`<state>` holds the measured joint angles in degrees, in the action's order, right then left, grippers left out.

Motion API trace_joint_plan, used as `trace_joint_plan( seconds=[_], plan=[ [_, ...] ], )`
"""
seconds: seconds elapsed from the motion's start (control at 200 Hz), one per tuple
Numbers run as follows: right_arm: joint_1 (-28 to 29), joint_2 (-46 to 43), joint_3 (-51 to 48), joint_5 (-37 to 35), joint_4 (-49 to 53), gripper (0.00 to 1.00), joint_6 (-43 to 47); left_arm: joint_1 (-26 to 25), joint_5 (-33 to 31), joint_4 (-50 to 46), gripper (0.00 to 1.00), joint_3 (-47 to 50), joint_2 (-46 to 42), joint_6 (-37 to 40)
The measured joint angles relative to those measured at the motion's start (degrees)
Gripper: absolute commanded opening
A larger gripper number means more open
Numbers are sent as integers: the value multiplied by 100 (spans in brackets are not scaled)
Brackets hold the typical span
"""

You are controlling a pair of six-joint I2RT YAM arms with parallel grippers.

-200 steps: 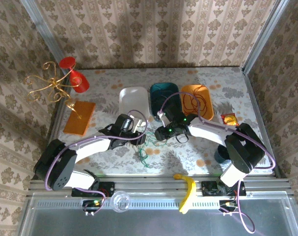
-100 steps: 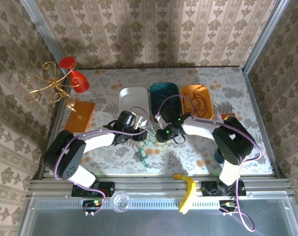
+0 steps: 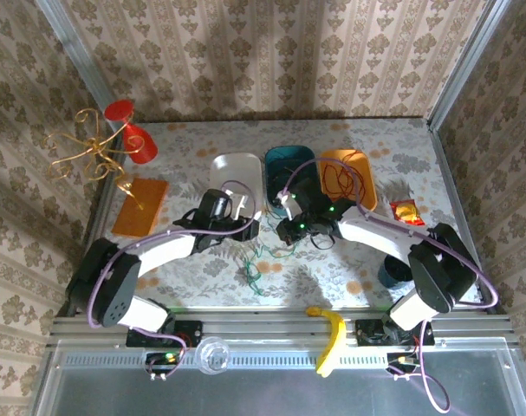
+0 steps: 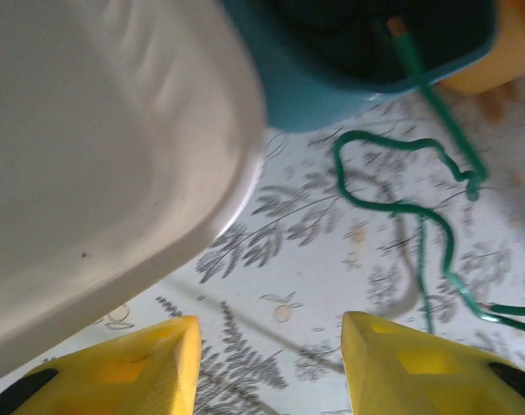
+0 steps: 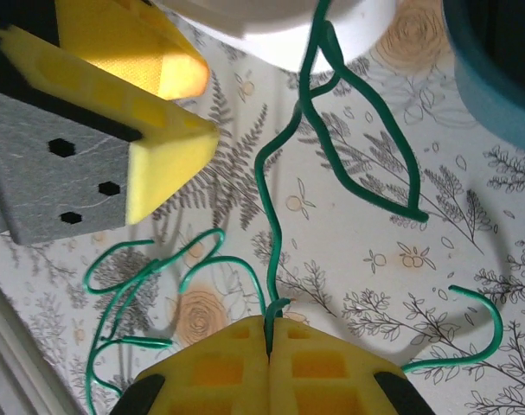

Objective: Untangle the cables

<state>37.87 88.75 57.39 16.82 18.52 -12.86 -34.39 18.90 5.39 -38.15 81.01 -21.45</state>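
A thin green cable (image 3: 254, 270) lies in loose loops on the flowered table between the two arms. In the right wrist view my right gripper (image 5: 269, 333) is shut on a strand of this green cable (image 5: 278, 216), which runs up towards the white bin. My left gripper (image 4: 271, 346) is open just above the table beside the white bin, with nothing between its fingers. The green cable (image 4: 399, 207) curls to its right, and one end reaches into the teal bin (image 4: 331, 78). A red cable (image 3: 345, 180) lies coiled in the orange bin (image 3: 364, 165).
The white bin (image 3: 235, 178), teal bin (image 3: 288, 169) and orange bin stand in a row behind the grippers. The two grippers (image 3: 245, 227) (image 3: 284, 230) are close together. A banana (image 3: 330, 334) lies at the front edge, and a dark cup (image 3: 391, 270) stands at the right.
My right gripper has shut on the green cable. Both arms have shifted slightly near the bins; the left gripper stays open.
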Motion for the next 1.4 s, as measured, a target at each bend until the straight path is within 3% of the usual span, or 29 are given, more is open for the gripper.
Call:
trace_joint_plan(
  seconds=[0.215,0.47,0.645,0.8,0.985,1.175,1.4],
  plan=[
    [0,7,313,26,94,8,28,459,-402,50,49,431,-1029,-293],
    [0,1958,2796,-142,240,8,-118,404,-713,-409,49,542,-1237,-205],
    [-2,2837,3635,-256,509,35,-216,-219,-804,-896,50,570,-1250,35],
    [0,2671,3504,-420,699,41,-214,-546,-776,-1161,50,678,-1344,116],
    [-44,1484,2142,-726,675,41,-238,-857,-667,-1255,50,726,-1196,223],
    [-463,457,964,-872,520,42,-531,-1178,-732,-1311,50,337,-463,592],
    [-686,149,476,-981,476,42,-710,-1257,-844,-1471,43,-737,632,1217]
  ],
)
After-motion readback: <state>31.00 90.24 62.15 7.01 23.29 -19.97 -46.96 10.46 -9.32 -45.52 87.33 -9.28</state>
